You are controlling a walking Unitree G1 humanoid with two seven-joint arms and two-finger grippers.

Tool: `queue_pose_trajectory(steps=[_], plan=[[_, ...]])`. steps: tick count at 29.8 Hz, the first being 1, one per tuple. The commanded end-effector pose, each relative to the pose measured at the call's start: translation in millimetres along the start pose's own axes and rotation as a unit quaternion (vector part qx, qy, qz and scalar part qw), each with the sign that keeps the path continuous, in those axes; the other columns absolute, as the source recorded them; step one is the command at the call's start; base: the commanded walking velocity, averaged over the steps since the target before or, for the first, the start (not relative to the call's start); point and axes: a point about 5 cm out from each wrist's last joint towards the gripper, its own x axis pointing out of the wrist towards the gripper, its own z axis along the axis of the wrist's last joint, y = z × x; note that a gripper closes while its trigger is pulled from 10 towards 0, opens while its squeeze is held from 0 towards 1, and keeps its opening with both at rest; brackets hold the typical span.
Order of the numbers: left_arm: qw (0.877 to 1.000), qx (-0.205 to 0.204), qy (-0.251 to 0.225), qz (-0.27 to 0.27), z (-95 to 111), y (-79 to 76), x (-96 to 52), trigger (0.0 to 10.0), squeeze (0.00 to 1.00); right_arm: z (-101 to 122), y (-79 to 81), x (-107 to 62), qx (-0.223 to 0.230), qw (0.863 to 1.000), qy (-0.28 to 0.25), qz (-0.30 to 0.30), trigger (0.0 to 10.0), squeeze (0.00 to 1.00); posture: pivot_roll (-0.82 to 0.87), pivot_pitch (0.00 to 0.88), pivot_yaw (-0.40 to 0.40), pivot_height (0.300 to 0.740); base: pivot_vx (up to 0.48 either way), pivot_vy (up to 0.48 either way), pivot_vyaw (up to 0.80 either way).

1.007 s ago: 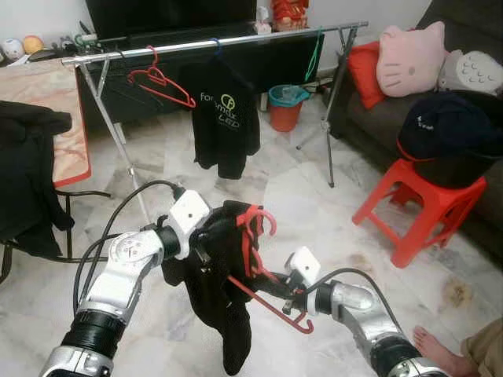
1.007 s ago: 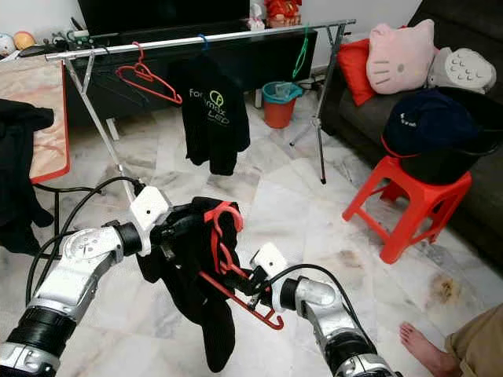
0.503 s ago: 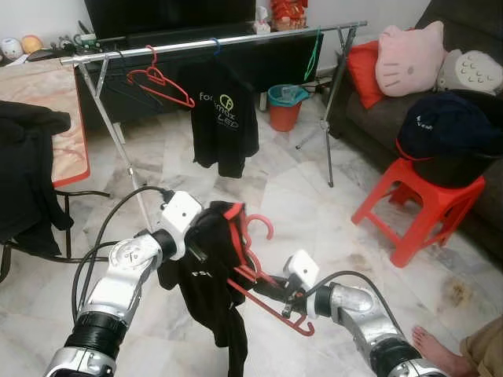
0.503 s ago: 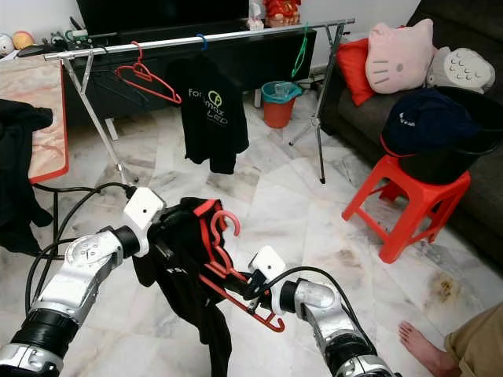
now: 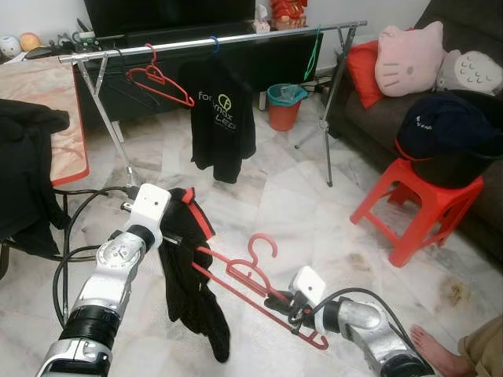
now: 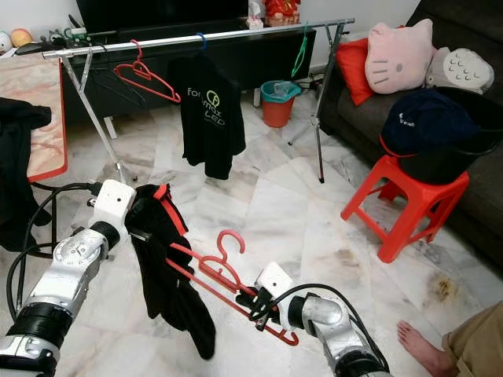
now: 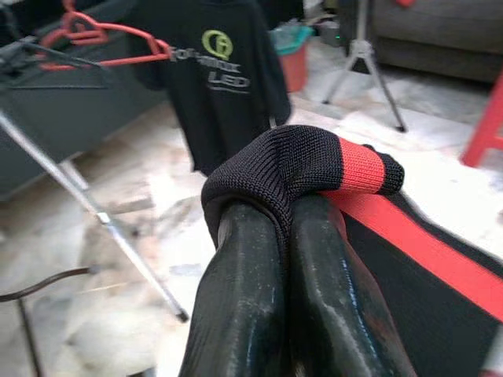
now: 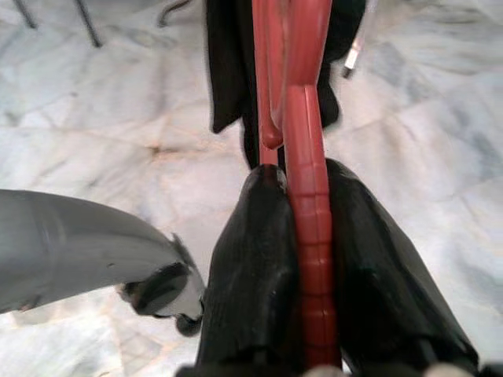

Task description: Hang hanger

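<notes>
My left gripper (image 5: 174,236) is shut on the red-trimmed edge of a black garment (image 5: 187,290), which hangs limp below it; in the left wrist view the fingers (image 7: 314,275) pinch the black knit (image 7: 291,161). A red hanger (image 5: 255,287) slants from inside the garment down to my right gripper (image 5: 280,303), which is shut on its upper, sloping bar, with the hook (image 5: 264,242) pointing up. In the right wrist view the pads (image 8: 247,259) clamp the red bar (image 8: 305,126). The clothes rack rail (image 5: 236,38) runs across the back, well beyond both arms.
On the rail hang a red hanger (image 5: 161,82), a black T-shirt (image 5: 224,118) and a green hanger (image 5: 314,51). A red stool (image 5: 413,206) and a sofa (image 5: 464,94) stand at right, an orange bucket (image 5: 284,107) behind. A person's foot (image 5: 431,345) is at bottom right. Dark clothes (image 5: 27,173) lie on a chair at left.
My left arm has swung to the left, drawing the garment off most of the hanger. The hanger now stretches out between the two grippers, and my right gripper sits lower.
</notes>
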Motion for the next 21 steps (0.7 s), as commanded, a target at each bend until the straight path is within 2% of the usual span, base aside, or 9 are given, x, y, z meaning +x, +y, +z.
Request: queue_pose_trajectory(steps=[1, 10, 11, 13, 14, 15, 19, 20, 21], plan=[[0.999, 0.014, -0.014, 0.03, 7.8, 11.5, 1.4, 0.0, 0.0, -0.9, -4.0, -4.6, -0.004, 1.0, -0.004, -0.026, 0.0, 0.0, 0.06, 0.0, -0.025, 0.74, 0.0, 0.0, 0.0], [0.994, 0.023, 0.039, 0.102, -17.9, 22.0, -9.1, 0.4, 0.0, -8.0, -11.9, -19.4, 0.052, 0.991, -0.039, -0.119, 0.0, 0.0, 0.04, 0.0, -0.02, 0.74, 0.0, 0.0, 0.0], [0.993, 0.017, 0.054, 0.108, -24.9, 19.5, -11.0, 2.8, 0.0, -11.1, -12.6, -20.9, 0.059, 0.988, -0.037, -0.139, 0.0, 0.0, 0.04, 0.0, -0.02, 0.74, 0.0, 0.0, 0.0], [0.992, 0.014, 0.058, 0.11, -26.9, 18.6, -11.4, 2.8, 0.0, -12.0, -12.6, -21.1, 0.06, 0.987, -0.035, -0.144, 0.0, 0.0, 0.04, 0.0, -0.02, 0.74, 0.0, 0.0, 0.0], [0.992, -0.001, 0.073, 0.1, -38.2, 8.7, -15.2, 10.0, 0.0, -17.5, -15.3, -21.0, 0.065, 0.977, -0.023, -0.201, 10.0, 0.0, 0.04, 0.0, -0.018, 0.74, 0.0, 0.0, 0.0], [0.992, -0.001, 0.073, 0.1, -38.2, 8.7, -15.2, 10.0, 0.0, -17.5, -15.3, -21.0, 0.065, 0.977, -0.023, -0.201, 10.0, 0.0, 0.04, 0.0, -0.018, 0.74, 0.0, 0.0, 0.0], [0.991, -0.064, 0.101, 0.068, -64.8, -10.3, -26.0, 10.0, 0.0, -34.2, -27.4, -25.5, 0.163, 0.906, -0.002, -0.39, 10.0, 0.0, 0.03, 0.0, -0.019, 0.74, 0.0, 0.0, 0.0], [0.987, -0.092, 0.111, 0.073, -74.9, -13.0, -31.1, 10.0, 0.0, -47.8, -26.7, -29.2, 0.254, 0.854, 0.006, -0.454, 10.0, 0.0, 0.02, 0.0, -0.016, 0.74, 0.0, 0.0, 0.0], [0.985, -0.099, 0.115, 0.077, -77.7, -13.2, -32.2, 10.0, 0.0, -51.8, -25.5, -29.9, 0.275, 0.841, 0.012, -0.466, 10.0, 0.0, 0.02, 0.0, -0.015, 0.74, 0.0, 0.0, 0.0]])
